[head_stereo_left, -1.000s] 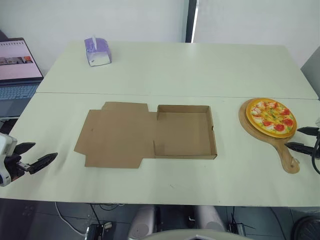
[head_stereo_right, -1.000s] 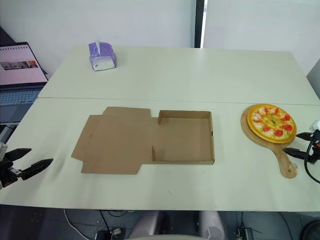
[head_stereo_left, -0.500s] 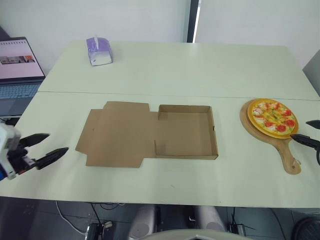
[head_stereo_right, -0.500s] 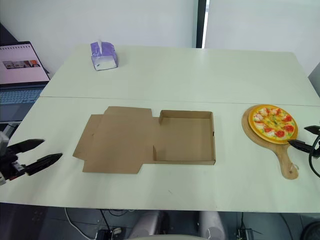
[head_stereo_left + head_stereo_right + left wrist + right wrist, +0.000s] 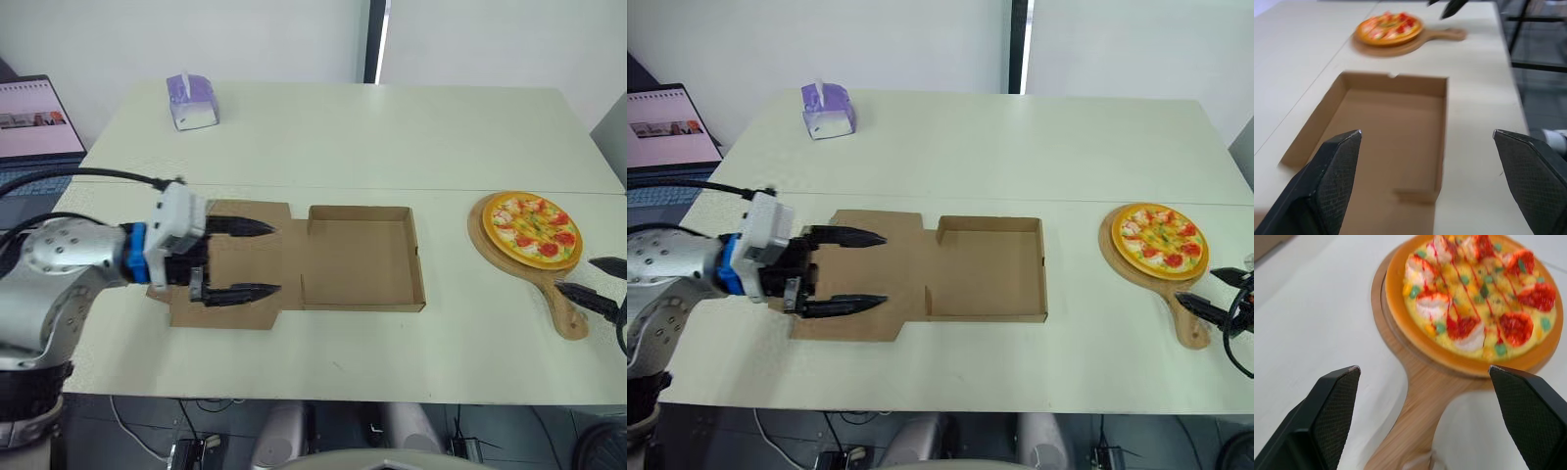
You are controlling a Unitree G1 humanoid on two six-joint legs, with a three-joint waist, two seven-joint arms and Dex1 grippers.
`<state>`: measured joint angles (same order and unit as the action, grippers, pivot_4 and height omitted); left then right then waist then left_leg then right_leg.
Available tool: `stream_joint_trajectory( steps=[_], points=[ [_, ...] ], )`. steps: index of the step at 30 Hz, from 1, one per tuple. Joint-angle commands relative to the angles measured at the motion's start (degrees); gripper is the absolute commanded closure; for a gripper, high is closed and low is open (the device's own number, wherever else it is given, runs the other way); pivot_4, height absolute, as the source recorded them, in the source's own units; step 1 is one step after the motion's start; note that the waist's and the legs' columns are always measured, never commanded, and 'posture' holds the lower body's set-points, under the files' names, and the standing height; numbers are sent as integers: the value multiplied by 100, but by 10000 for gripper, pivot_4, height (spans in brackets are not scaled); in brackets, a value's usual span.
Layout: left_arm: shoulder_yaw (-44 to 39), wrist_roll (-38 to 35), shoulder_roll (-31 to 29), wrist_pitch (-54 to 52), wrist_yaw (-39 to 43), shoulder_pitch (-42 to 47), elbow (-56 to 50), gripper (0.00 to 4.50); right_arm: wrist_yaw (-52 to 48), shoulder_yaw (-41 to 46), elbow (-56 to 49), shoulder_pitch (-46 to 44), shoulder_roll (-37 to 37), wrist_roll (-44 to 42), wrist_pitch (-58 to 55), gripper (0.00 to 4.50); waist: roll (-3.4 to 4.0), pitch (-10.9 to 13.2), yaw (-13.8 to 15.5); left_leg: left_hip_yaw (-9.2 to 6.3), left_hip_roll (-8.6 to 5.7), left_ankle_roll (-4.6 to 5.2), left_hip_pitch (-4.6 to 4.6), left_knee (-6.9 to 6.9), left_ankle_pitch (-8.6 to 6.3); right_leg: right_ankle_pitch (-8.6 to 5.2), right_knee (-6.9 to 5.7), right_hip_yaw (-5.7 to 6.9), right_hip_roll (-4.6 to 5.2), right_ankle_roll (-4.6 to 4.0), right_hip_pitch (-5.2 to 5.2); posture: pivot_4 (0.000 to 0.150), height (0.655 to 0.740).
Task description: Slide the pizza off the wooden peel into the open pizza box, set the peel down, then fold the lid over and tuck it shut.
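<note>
Found pizza (image 5: pixel 533 227) sitting on wooden peel (image 5: pixel 569 313) at the right side of the table (image 5: pixel 392 137), well apart from the open pizza box (image 5: pixel 358 259). Noted right gripper (image 5: pixel 575 274) spread wide astride the peel handle, likely lined up to grasp it. Noted left gripper (image 5: pixel 277 259) hovering over the flat lid (image 5: pixel 289 250), fingers wide, holding nothing.

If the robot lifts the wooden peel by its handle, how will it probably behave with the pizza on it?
The peel looks like solid wood, so probably stiff. The pizza sits on the round end, away from the handle, so that end will likely dip. Nothing holds the pizza, so it may slide if tilted.
</note>
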<state>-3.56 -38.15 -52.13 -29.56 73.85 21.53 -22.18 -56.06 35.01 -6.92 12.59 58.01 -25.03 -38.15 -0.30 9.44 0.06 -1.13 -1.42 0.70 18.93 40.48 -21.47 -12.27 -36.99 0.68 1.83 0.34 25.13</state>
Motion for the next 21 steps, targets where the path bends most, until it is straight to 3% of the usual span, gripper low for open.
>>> stream_joint_trajectory(
  steps=[1, 12, 21],
  points=[
    [301, -8, 206, 168, 230, 481, 74, 306, 62, 372, -564, 173, 160, -131, -536, 0, -5, 3, -7, 0, 1, 0, -1, 1, 0, 0, 1, -1, -5, 1, -2, 1500, 7251],
    [804, -112, 682, -9, 410, 1062, 61, 306, 892, -623, -107, -645, 316, 258, -1398, 0, -17, 10, -13, -4, 6, -1, 1, 15, 2, -3, 1, -7, -21, 5, -5, 1500, 7251],
    [1170, 133, 1124, 164, 451, 1382, 269, 306, 949, -1773, 1088, -1740, 304, 528, -1464, 0, -19, 11, -15, -5, 5, -1, 6, 29, 2, -2, 1, -9, -21, 6, -7, 1500, 7251]
  ],
)
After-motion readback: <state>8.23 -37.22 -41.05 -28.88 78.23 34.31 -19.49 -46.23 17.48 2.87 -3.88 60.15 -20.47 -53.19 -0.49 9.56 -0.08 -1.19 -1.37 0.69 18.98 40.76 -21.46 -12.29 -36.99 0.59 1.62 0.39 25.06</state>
